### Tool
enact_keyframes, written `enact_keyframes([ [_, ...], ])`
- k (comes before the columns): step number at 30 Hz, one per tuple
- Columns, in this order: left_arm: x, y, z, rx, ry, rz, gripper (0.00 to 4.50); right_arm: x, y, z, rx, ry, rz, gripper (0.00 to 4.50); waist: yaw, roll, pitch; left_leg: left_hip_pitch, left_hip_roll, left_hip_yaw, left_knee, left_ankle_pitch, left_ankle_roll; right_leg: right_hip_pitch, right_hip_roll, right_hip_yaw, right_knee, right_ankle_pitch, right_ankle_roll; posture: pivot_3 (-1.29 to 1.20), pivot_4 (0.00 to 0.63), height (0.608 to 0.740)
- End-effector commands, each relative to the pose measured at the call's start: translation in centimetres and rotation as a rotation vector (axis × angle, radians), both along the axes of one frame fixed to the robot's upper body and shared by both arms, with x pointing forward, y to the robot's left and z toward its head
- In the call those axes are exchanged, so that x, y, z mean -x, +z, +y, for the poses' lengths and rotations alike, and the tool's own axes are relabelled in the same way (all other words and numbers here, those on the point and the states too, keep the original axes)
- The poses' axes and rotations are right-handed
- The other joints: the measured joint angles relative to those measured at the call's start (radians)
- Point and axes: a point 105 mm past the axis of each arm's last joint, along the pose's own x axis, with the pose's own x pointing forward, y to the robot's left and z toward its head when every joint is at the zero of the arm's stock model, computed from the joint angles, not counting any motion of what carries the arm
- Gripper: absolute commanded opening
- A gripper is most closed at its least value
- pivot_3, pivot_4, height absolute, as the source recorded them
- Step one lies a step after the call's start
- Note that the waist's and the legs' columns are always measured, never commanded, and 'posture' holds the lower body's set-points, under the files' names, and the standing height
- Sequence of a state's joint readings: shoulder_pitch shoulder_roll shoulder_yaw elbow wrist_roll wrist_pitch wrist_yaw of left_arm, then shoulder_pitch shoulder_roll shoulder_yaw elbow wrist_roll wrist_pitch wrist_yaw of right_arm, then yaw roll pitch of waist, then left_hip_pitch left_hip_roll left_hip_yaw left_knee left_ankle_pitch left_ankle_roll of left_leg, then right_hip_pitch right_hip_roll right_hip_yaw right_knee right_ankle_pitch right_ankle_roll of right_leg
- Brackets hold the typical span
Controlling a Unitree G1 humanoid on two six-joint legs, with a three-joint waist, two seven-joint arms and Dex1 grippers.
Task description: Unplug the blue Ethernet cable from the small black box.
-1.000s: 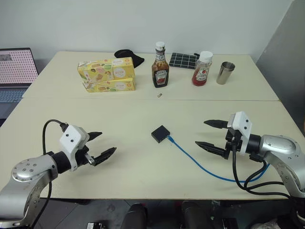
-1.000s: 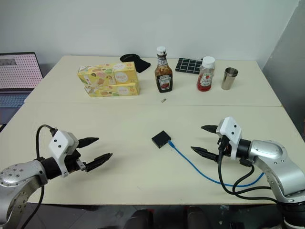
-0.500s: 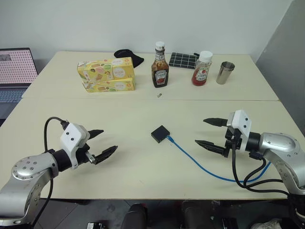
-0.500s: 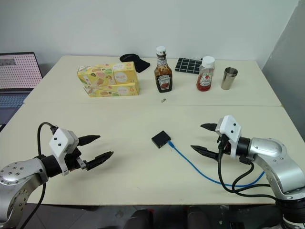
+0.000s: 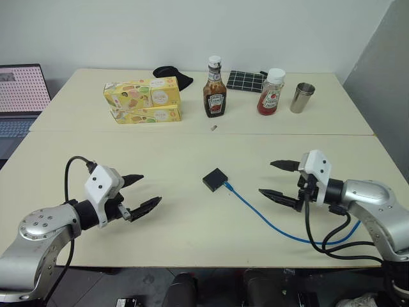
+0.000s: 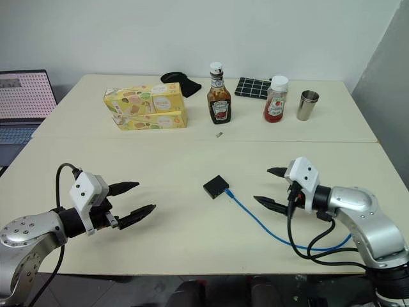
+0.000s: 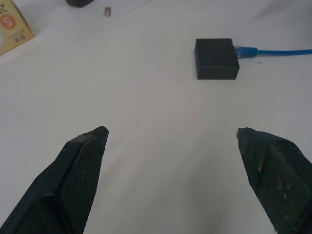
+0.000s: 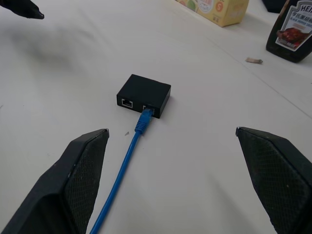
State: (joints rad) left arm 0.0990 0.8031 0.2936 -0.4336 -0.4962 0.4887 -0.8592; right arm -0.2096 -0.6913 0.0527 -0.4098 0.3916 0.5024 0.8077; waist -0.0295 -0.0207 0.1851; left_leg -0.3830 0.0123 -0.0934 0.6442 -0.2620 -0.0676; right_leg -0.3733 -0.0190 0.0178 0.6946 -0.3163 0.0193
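The small black box [image 5: 215,180] lies flat near the middle of the cream table. The blue Ethernet cable [image 5: 262,216] is plugged into its right side and runs off toward the front right; the right wrist view shows its plug [image 8: 144,118] seated in one of two ports of the box [image 8: 144,92]. My right gripper [image 5: 277,180] hovers open to the right of the box, pointing at it. Well to the left of the box, my left gripper [image 5: 141,192] is open and empty too. In the left wrist view the box [image 7: 216,58] lies ahead between the fingers.
Along the far side stand two yellow boxes [image 5: 143,99], a dark sauce bottle [image 5: 215,89], a red ketchup bottle [image 5: 271,93], a metal cup [image 5: 301,97], a black grid mat [image 5: 245,80] and a black cloth lump [image 5: 172,75]. A laptop [image 5: 21,96] sits at far left. A small plug [image 5: 215,128] lies loose.
Both grippers have edged slightly inward toward the box, staying open. Box and cable have not moved.
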Motion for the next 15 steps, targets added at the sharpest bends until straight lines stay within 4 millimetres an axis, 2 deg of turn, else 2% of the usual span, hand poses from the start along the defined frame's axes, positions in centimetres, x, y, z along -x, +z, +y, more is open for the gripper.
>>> enact_keyframes([
  [1,1.0,0.4,-1.6,0.004,-0.147,0.021,4.48,-0.3,-1.4,1.7,0.011,-0.018,0.006,4.4,0.0,0.0,0.0,0.0,0.0,0.0,0.0,0.0,0.0,0.0,0.0,0.0,0.0,0.0,0.0,0.0,0.15,0.74],
  [4,2.2,-0.1,-2.3,-0.008,-0.255,0.078,4.48,-0.5,-2.9,3.2,0.003,-0.03,0.045,4.4,-0.002,0.0,0.0,0.0,0.0,0.0,0.0,0.0,0.0,0.0,0.0,0.0,0.0,0.0,0.0,0.0,0.15,0.74],
  [9,3.0,0.6,-3.4,0.026,-0.36,0.112,4.48,-2.2,-5.2,5.8,-0.027,-0.119,0.081,4.4,-0.003,0.001,0.0,0.0,0.0,0.001,0.0,0.0,0.0,-0.001,0.0,0.0,0.001,0.0,0.0,0.0,0.15,0.74],
  [14,2.9,0.9,-3.4,0.029,-0.375,0.107,4.48,-3.5,-6.4,6.6,-0.011,-0.179,0.095,4.4,-0.003,0.001,0.001,0.0,0.0,0.001,0.0,0.0,0.0,-0.001,0.001,0.0,0.001,0.0,0.0,0.0,0.15,0.74],
  [15,2.9,0.9,-3.4,0.028,-0.374,0.103,4.5,-3.7,-6.6,6.6,-0.006,-0.187,0.095,4.24,-0.003,0.001,0.001,0.0,0.0,0.001,0.0,0.0,0.0,-0.001,0.001,0.0,0.001,0.0,0.0,0.0,0.15,0.74],
])
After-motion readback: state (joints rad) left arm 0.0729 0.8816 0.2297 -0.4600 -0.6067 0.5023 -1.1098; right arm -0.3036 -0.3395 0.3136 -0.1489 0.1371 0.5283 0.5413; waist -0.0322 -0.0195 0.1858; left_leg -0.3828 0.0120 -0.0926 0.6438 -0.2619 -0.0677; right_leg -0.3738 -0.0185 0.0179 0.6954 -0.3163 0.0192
